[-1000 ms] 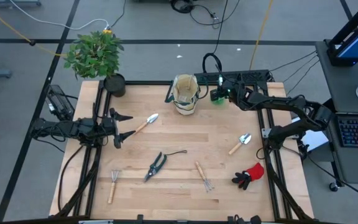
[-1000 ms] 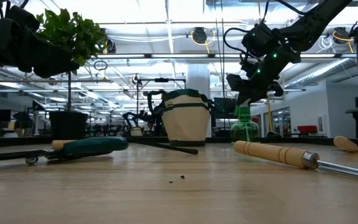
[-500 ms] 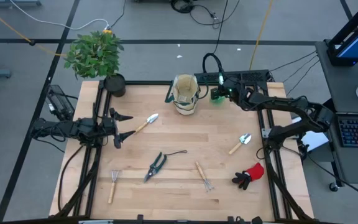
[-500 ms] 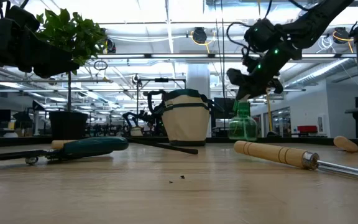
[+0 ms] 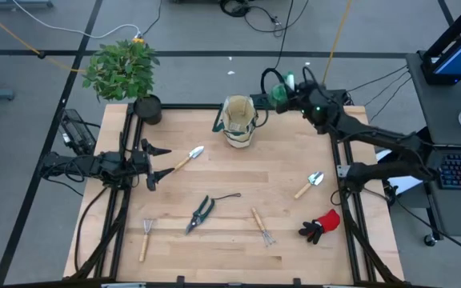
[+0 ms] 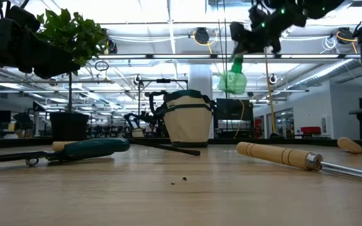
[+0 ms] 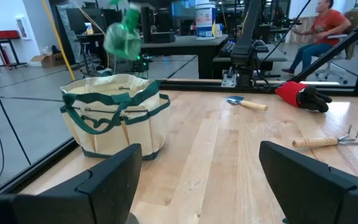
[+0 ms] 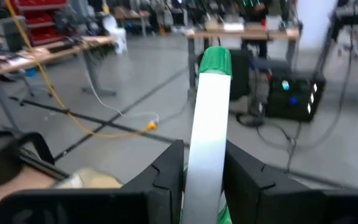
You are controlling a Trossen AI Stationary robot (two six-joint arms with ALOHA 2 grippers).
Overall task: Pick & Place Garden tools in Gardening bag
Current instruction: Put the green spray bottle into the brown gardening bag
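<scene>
While the right gripper (image 5: 289,86) pinches the translucent green plastic sprayer (image 5: 279,93), it hangs above the worktop's far edge.
From table height the sprayer (image 6: 232,80) dangles clear of the beige canvas gardening bag (image 6: 188,125); the left wrist camera shows the left gripper (image 7: 197,177) spread wide; the right wrist camera shows fingers (image 8: 166,171) clamping the sprayer's neck.

Light wooden table (image 5: 238,172) with a black frame around it. At the back edge, a beige gardening bag (image 5: 239,122) standing up, and a black plant pot (image 5: 146,109) at the back left corner. Lying flat on the wood: two trowels (image 5: 186,158) (image 5: 310,183), dark pruning shears (image 5: 201,213), two little rakes (image 5: 146,238) (image 5: 262,227), and a red-and-black glove (image 5: 321,226) near the front right.
</scene>
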